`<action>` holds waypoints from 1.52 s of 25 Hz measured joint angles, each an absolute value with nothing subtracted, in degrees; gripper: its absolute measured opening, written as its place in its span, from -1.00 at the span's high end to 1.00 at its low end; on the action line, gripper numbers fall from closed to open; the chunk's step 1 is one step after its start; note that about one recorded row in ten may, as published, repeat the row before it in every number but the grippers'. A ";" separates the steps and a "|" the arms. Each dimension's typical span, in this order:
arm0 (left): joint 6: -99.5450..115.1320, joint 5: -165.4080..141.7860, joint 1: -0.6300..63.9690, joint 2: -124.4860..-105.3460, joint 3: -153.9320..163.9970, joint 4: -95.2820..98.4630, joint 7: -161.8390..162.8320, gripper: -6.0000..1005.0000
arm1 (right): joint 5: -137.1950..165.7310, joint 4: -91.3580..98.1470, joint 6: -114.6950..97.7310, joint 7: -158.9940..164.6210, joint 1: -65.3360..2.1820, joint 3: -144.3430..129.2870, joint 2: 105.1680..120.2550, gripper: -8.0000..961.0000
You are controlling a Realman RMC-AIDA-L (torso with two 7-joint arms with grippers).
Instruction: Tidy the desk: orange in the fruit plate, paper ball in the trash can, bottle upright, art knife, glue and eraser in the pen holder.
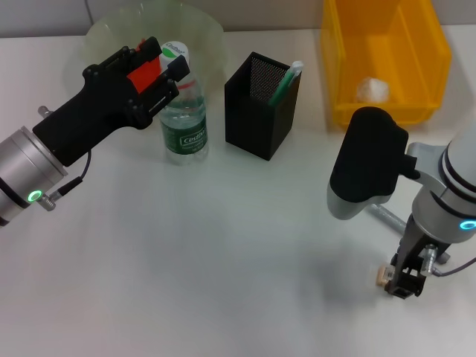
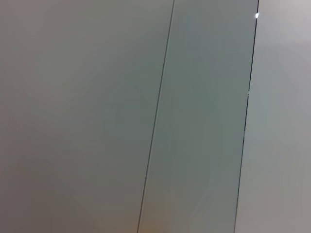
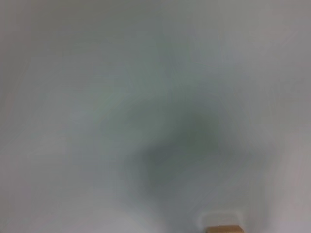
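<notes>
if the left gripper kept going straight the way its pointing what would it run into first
Most likely the fruit plate. The left gripper points up-right past the upright bottle, its jaws by the bottle cap, with the plate's rim directly ahead. Depth is unclear; it might pass above.

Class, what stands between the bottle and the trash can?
In the head view, the pen holder stands between the upright bottle and the trash can.

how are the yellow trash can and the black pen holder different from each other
The trash can is bright yellow solid plastic, wide and rectangular; the pen holder is black mesh, narrower and square. The trash can holds the white paper ball; the pen holder holds a green-and-white stick-like item. Both stand open-topped on the desk.
</notes>
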State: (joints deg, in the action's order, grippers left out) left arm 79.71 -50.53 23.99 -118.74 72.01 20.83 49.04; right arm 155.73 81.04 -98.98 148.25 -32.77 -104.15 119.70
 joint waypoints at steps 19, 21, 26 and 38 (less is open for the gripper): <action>80.32 -50.51 23.94 -118.66 71.77 20.92 48.95 -0.12 | 154.15 91.73 -96.31 147.82 -29.77 -93.62 119.62 0.46; 80.42 -50.48 23.81 -118.65 71.68 20.93 48.95 -0.12 | 154.15 92.69 -95.36 147.79 -29.48 -92.36 119.61 0.45; 80.60 -50.44 23.37 -118.65 71.63 20.97 48.95 -0.12 | 152.16 93.75 -84.41 147.73 -29.60 -87.86 119.44 0.42; 80.64 -50.45 23.57 -118.91 72.03 20.86 48.95 -0.12 | 148.40 85.65 -71.18 148.21 -39.79 -85.87 119.34 0.35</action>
State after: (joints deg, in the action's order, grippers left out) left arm 80.64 -50.45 23.57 -118.91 72.03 20.86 48.95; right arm 148.40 85.65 -71.18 148.21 -39.79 -85.87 119.34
